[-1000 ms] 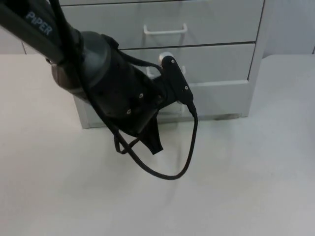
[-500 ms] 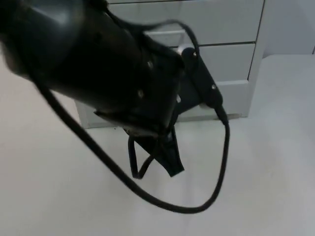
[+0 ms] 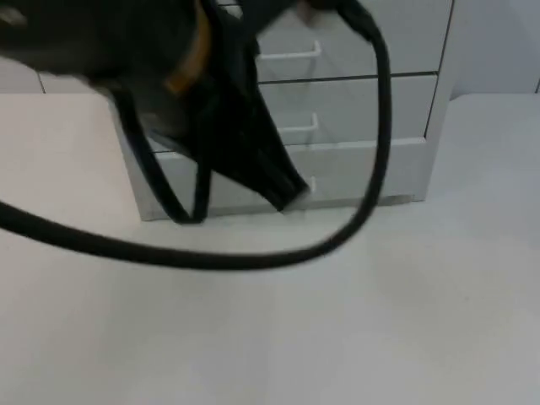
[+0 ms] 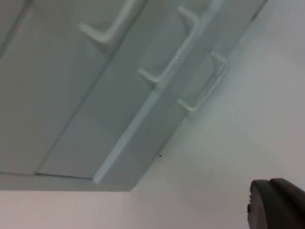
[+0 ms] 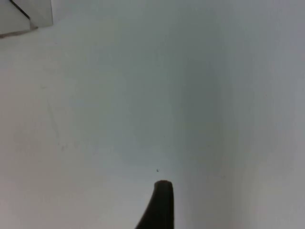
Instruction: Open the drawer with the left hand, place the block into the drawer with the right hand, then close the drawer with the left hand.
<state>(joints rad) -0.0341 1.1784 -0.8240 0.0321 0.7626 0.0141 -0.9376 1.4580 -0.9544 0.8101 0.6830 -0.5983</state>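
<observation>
Left pincer (image 3: 283,196) in top view: dark tip hangs just in front of drawer cabinet (image 3: 371,160), higher than lowest handle (image 3: 305,187); whether spread or pressed together, cannot tell. Cabinet white, stands on white desk (image 3: 337,321) against back. Three drawer fronts with white bar handles seen in left wrist view; bottom drawer (image 4: 143,138) front stands slightly out from others. Right pincer (image 5: 159,205) over bare desk; fingers part open. Cabinet corner (image 5: 24,16) visible there.
</observation>
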